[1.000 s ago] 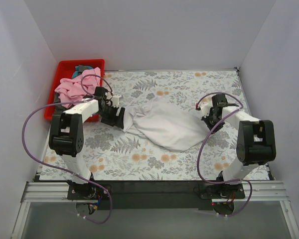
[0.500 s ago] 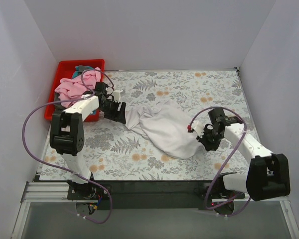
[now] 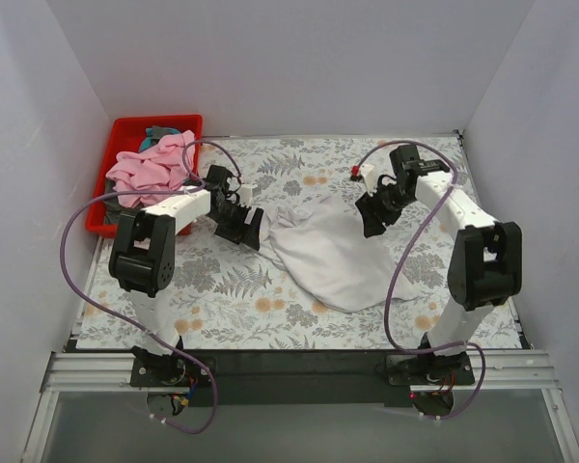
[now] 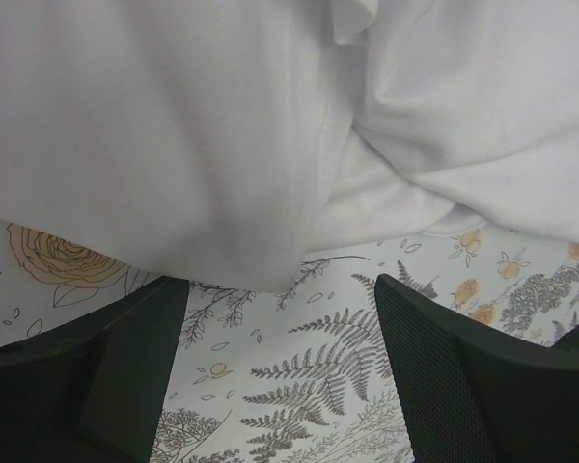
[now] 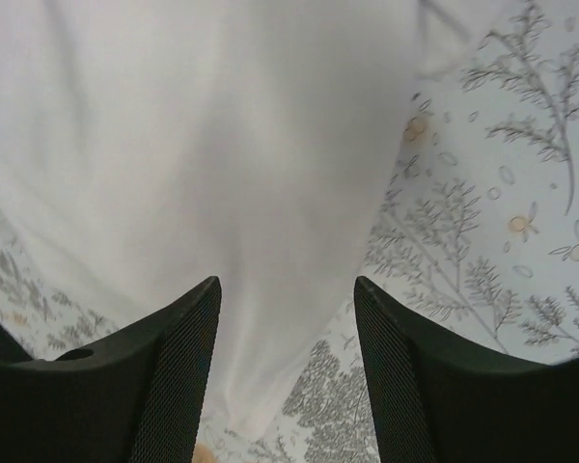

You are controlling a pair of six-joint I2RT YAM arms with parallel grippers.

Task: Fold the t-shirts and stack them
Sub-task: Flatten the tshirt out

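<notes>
White walls box in a table (image 3: pixel 222 289) covered with a floral-print cloth, with open surface on its near and far sides. The white t-shirt (image 3: pixel 333 256) lies mid-table as a soft, creased heap with an irregular outline; sleeves and collar cannot be made out. The left gripper (image 3: pixel 243 224) sits at its left edge, fingers (image 4: pixel 125 367) spread wide, a fold ending just ahead of them. The right gripper (image 3: pixel 372 214) is at the far right edge, jaws apart astride loose fabric. A pink t-shirt (image 3: pixel 145 169) mounds in the red bin (image 3: pixel 125 125) at the far-left corner, with teal cloth (image 3: pixel 159 132) mostly hidden behind it.
</notes>
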